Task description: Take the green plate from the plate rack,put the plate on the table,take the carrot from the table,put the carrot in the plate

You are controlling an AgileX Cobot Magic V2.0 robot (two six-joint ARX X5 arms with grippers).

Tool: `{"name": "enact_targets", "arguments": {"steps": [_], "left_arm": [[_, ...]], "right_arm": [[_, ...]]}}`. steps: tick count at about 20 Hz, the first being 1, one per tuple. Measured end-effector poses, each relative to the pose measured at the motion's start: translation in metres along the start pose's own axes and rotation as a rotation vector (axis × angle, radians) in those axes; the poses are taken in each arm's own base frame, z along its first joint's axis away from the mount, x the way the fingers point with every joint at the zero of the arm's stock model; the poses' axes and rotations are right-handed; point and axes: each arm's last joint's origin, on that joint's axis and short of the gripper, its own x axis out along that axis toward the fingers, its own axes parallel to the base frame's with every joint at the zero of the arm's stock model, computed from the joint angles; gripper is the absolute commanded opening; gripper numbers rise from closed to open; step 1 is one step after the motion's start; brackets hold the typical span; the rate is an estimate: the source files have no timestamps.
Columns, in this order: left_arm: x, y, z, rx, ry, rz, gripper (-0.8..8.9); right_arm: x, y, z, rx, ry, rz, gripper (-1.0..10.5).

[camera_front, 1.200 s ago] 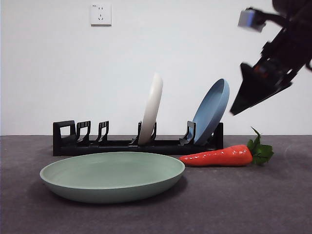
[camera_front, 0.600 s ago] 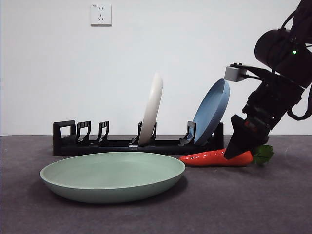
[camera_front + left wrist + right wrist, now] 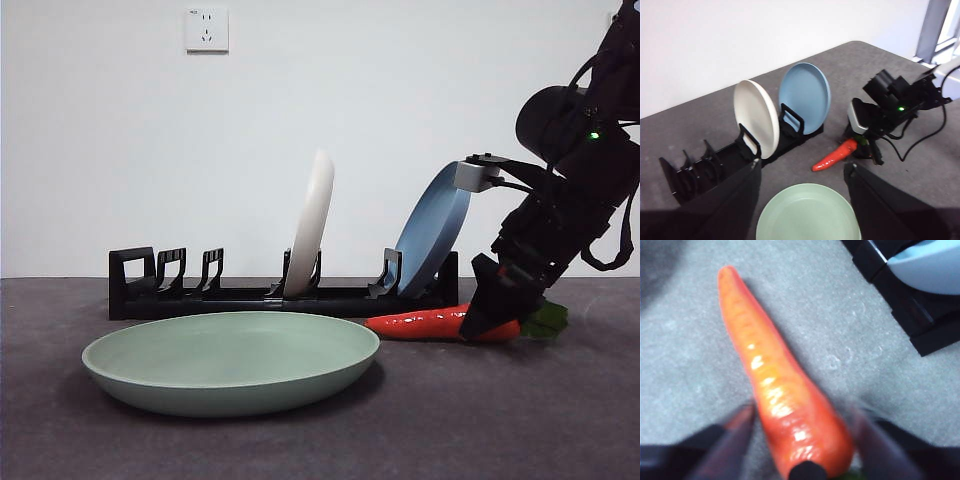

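In the right wrist view we see our right gripper [image 3: 802, 435] with its jaws spread apart, one on each side of the thick end of the carrot [image 3: 771, 385]. The jaws are closing, right up against the orange skin. The carrot lies flat on the tabletop [image 3: 685, 355]. In the front view the same gripper [image 3: 492, 312] comes down from the upper right and covers the carrot [image 3: 420, 324] near its leaves [image 3: 548, 320], while the pointed tip aims toward the green plate [image 3: 230, 362].

The green plate sits flat on the tabletop [image 3: 500, 420], just in front of the plate rack [image 3: 200, 298] and close to the carrot's tip without touching it. In the rack a white plate [image 3: 310, 225] stands nearly upright near the middle, and a blue plate [image 3: 432, 230] leans at the end next to the carrot. The slots at the other end of the rack hold nothing.

Our left gripper [image 3: 802, 170] hangs high above the green plate [image 3: 807, 212], its jaws wide apart and holding nothing. From there we also see the rack [image 3: 705, 167], the carrot [image 3: 835, 156] and the right arm over it. A wall socket [image 3: 206, 30] sits on the white wall behind the rack.
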Motion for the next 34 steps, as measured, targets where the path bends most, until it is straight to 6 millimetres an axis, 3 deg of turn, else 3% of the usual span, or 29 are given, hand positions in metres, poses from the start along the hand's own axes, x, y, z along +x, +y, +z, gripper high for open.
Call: {"name": "enact_targets", "arguments": {"steps": [3,5,12,15,17,22,24,27,29,34], "left_arm": [[0.000,0.000,0.000,-0.001,0.000,0.001,2.83],[0.000,0.000,0.000,-0.004,0.002,0.001,2.83],[0.000,0.000,-0.001,-0.005,0.006,0.002,2.83],[0.000,0.000,-0.001,-0.005,0.006,0.002,2.83],[0.000,0.000,-0.001,-0.004,0.006,0.002,2.83],[0.000,0.000,-0.001,-0.003,0.009,0.002,2.83],[0.000,0.000,-0.002,0.002,0.018,0.004,2.83],[0.000,0.001,-0.004,0.010,0.033,0.006,2.83],[0.000,0.001,-0.004,0.013,0.039,0.007,2.83],[0.000,0.001,-0.005,0.017,0.047,0.008,2.83]], "right_arm": [[0.000,0.000,0.000,0.019,0.004,0.005,1.2],[0.000,0.001,-0.001,0.029,0.016,0.018,-0.2],[-0.003,0.005,0.001,0.196,0.051,0.054,-0.1],[-0.011,0.019,0.008,0.306,0.089,0.111,-0.1],[-0.026,0.032,0.024,0.324,0.054,0.137,-0.1],[-0.093,0.072,0.085,0.279,-0.195,0.135,-0.1],[-0.098,0.092,0.098,0.273,-0.220,0.185,-0.1],[-0.087,0.123,0.112,0.244,-0.187,0.219,-0.1],[-0.063,0.146,0.121,0.213,-0.164,0.253,-0.1],[-0.004,0.164,0.116,0.219,-0.084,0.258,-0.1]]}}
